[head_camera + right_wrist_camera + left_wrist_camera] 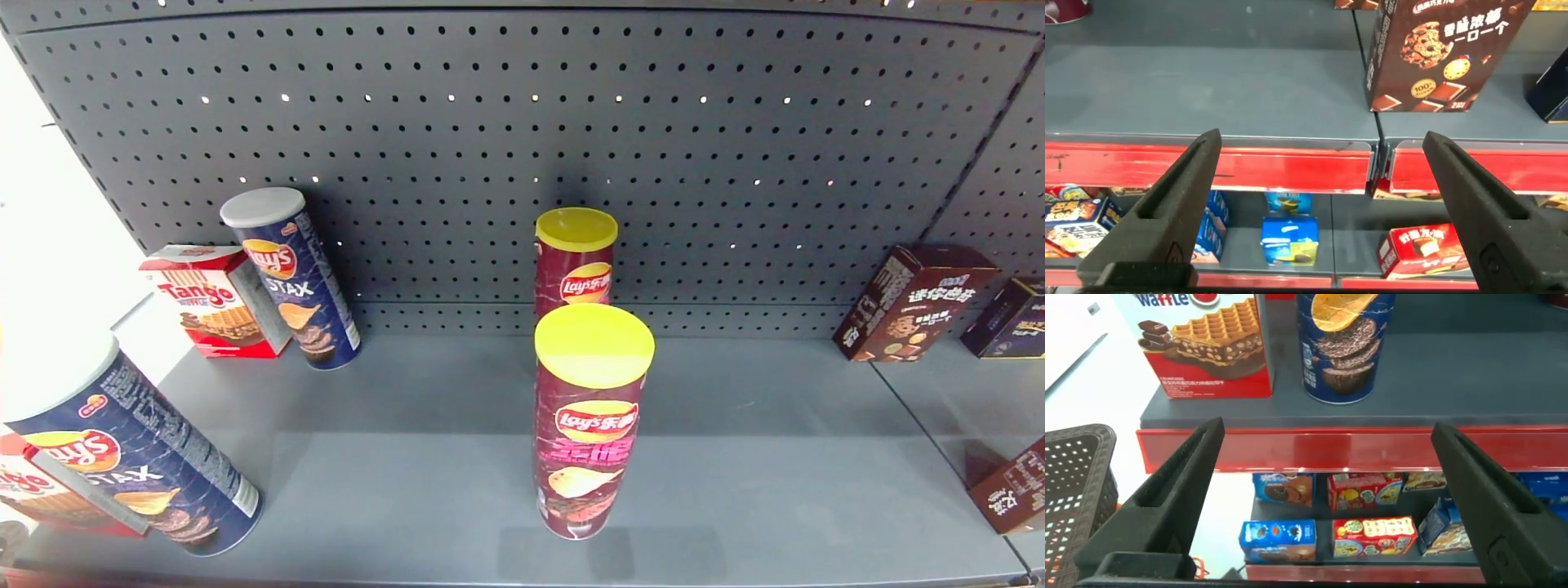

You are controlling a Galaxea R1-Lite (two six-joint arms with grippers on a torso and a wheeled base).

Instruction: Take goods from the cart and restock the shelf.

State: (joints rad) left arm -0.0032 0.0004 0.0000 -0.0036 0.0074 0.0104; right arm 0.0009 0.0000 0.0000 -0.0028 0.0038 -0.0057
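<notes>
Two maroon chip cans with yellow lids stand upright mid-shelf, one near the front (588, 425) and one behind it (575, 261) by the perforated back panel. My left gripper (1323, 498) is open and holds nothing. It hangs in front of the red shelf edge (1347, 449), below a red wafer box (1204, 343) and a blue chip can (1343, 351). My right gripper (1319, 204) is also open with nothing in it. It faces the red shelf edge (1290, 163) beside a brown cookie box (1429, 53). A black mesh cart basket (1078, 482) lies beside the left gripper.
The grey shelf (775, 457) carries a blue can (294, 278), a wafer box (216, 302) and a nearer blue can (131, 457) on the left. Brown boxes (910, 306) stand on the right. Bare shelf lies either side of the maroon cans. Lower shelves hold small snack boxes (1372, 537).
</notes>
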